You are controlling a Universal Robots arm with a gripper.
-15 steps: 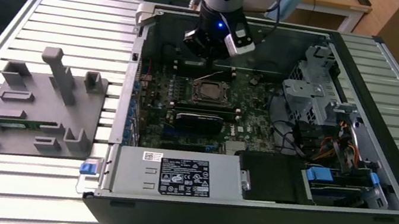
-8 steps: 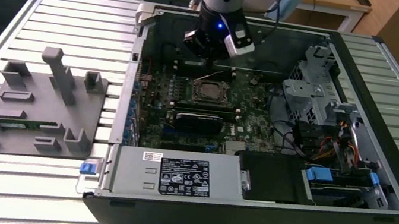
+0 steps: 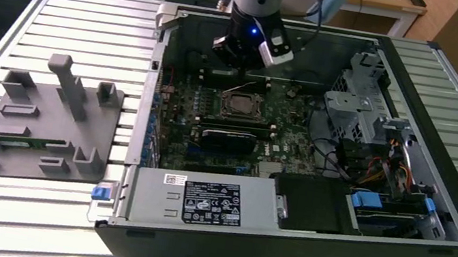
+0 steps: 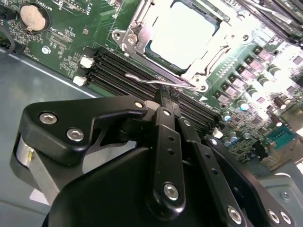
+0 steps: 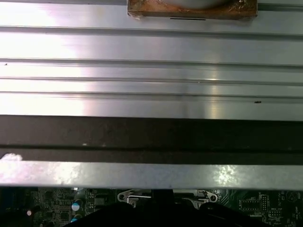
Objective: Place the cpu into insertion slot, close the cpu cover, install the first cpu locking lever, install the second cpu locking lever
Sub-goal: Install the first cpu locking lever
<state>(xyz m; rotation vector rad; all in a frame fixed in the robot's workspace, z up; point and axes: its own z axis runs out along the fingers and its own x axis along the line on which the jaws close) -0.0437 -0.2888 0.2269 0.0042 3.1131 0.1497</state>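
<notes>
The cpu (image 4: 187, 30) lies in the insertion slot (image 3: 239, 107) on the green board, its metal top glaring bright. The silver cpu cover (image 4: 136, 29) lies down around it as a frame. One thin wire locking lever (image 4: 156, 81) runs along the socket's edge beside the memory slots, and its hooked end stands free. My gripper (image 4: 164, 96) is shut, with its black fingertips right at the middle of that lever. I cannot tell whether they touch it. In the exterior view my gripper (image 3: 237, 66) hangs inside the open case, just behind the socket.
Long black memory slots (image 4: 137, 71) and a coin battery (image 4: 34, 16) flank the socket. A black block (image 3: 230, 135), the power supply (image 3: 198, 203) and the drive cage (image 3: 355, 114) crowd the case. A grey fixture plate (image 3: 46, 120) lies on the slatted table (image 5: 151, 71).
</notes>
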